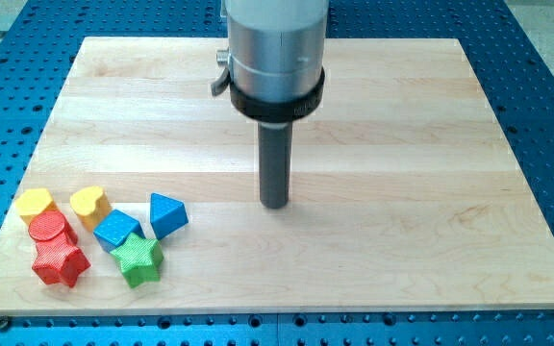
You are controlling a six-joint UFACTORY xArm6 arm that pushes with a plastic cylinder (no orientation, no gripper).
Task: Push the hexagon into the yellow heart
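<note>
A yellow hexagon (37, 203) lies at the board's lower left. The yellow heart (90, 204) sits just to its right, with a small gap between them. My tip (275, 204) rests on the wooden board (402, 144) near the middle, well to the right of all the blocks. It touches none of them. The nearest block to it is a blue triangle (167, 213).
Clustered at the lower left are a red round block (50, 229), a red star (61, 261), a blue cube (116, 231) and a green star (138, 259). The red round block touches the hexagon's lower side. A blue perforated table (546, 77) surrounds the board.
</note>
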